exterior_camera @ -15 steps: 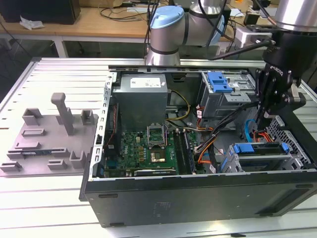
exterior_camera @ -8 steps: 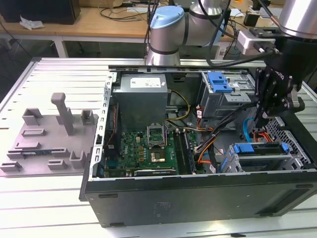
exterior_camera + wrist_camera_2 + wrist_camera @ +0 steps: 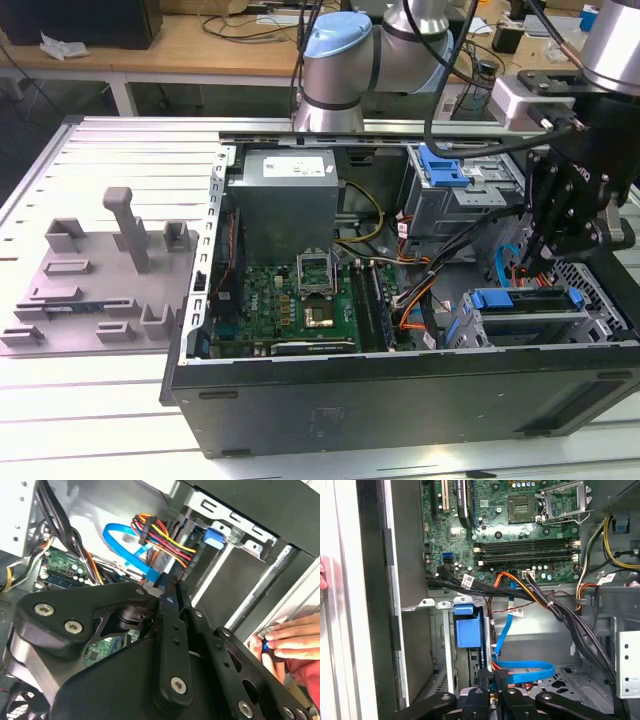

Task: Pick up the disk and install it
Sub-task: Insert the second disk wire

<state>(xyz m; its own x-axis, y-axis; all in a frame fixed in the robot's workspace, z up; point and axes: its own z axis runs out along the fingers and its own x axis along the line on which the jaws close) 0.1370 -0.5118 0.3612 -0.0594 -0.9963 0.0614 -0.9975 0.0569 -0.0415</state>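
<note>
The disk point(image 3: 522, 312), a silver drive with a blue bracket, lies in the drive bay at the front corner of the open computer case on the exterior view's right. Its blue bracket handle point(image 3: 468, 627) faces the first wrist view from inside the metal bay, and it also shows in the second wrist view point(image 3: 214, 537). My black gripper point(image 3: 533, 262) hangs inside the case just above and behind the disk, beside the blue data cable point(image 3: 525, 672). Its fingers point(image 3: 483, 682) stand close together with a cable end between them, and the gripper point(image 3: 168, 589) is apart from the disk.
The motherboard point(image 3: 300, 300), power supply point(image 3: 288, 195) and an upper drive cage with a blue bracket point(image 3: 442, 167) fill the case. Cable bundles point(image 3: 555, 605) cross near the bay. A person's hand point(image 3: 292, 640) rests at the case edge. A grey fixture plate point(image 3: 100, 270) lies at the exterior view's left.
</note>
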